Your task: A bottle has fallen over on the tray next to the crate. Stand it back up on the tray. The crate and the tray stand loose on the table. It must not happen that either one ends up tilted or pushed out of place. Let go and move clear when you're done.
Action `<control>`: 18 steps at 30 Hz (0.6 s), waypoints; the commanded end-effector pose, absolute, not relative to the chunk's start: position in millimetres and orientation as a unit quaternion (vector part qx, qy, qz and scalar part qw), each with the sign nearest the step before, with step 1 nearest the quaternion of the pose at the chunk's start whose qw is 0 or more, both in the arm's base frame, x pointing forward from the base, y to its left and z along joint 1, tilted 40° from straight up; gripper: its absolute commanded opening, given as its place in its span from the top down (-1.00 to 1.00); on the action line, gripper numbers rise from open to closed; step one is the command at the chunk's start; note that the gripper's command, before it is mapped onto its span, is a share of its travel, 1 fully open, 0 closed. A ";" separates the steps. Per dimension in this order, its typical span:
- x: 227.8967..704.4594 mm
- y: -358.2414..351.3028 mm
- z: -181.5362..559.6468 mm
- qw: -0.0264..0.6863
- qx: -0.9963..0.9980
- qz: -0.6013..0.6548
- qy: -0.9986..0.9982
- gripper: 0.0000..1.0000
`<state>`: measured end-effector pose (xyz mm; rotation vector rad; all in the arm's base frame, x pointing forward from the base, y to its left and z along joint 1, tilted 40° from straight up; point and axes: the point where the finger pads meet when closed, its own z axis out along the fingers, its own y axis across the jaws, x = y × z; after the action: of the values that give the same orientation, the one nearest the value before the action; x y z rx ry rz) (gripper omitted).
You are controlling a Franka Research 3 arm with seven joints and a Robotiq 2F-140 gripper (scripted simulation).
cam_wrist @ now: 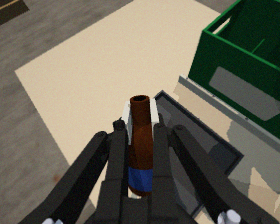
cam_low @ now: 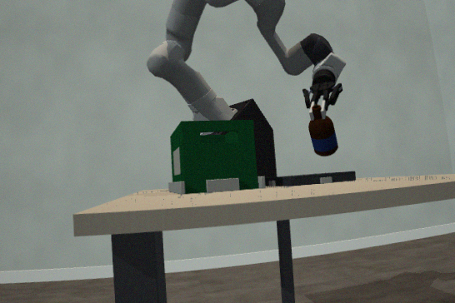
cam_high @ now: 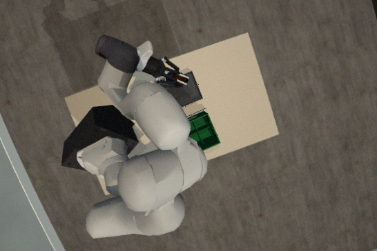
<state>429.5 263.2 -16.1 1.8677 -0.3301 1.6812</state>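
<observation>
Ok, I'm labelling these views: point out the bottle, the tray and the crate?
bottle (cam_low: 322,134): exterior view, brown body above the blue label.
tray (cam_low: 308,178): exterior view, dark side wall.
crate (cam_low: 212,155): exterior view, green front wall.
</observation>
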 end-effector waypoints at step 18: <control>429.3 265.5 -14.5 0.302 0.663 0.676 -0.111 1.00</control>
<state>428.1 262.7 -20.4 1.7783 -0.2828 1.7601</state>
